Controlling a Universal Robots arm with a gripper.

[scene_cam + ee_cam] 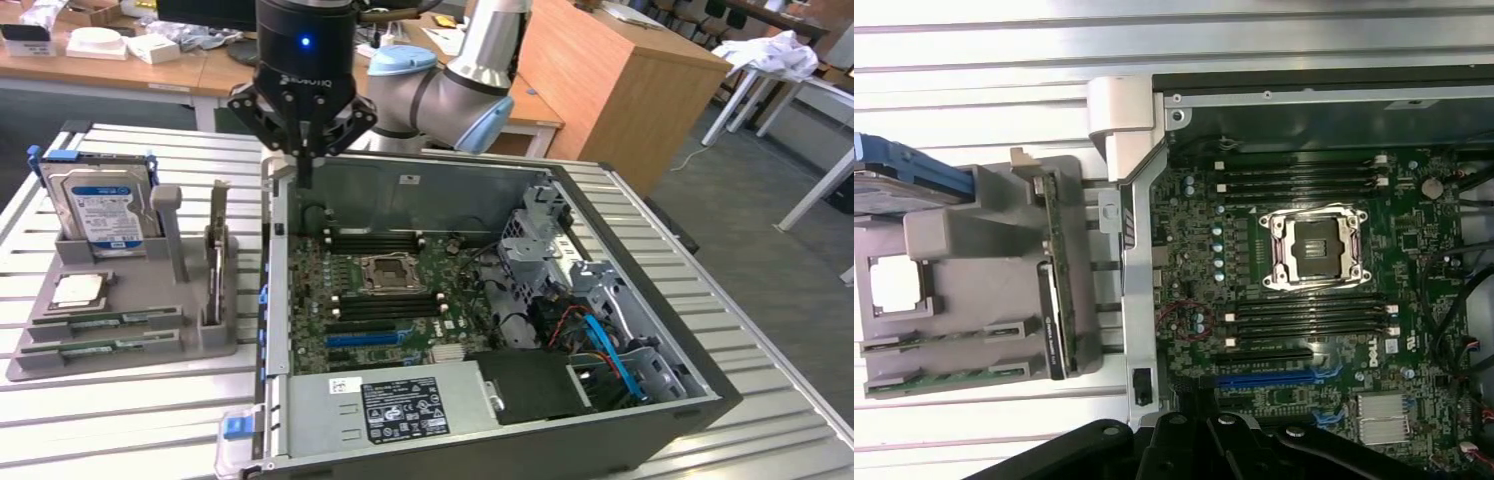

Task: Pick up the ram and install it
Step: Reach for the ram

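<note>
Slatted metal bench [120, 425] lies free at the grey plastic holder's [187, 345] six o'clock; black computer case [601, 440] blocks three o'clock.

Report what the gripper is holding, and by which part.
Nothing. The gripper is shut and empty over the open computer case; the ram stands upright in the gray holder, untouched.

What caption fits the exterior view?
Shut gripper hovers above open PC case rim; ram stands in grey holder.
</note>
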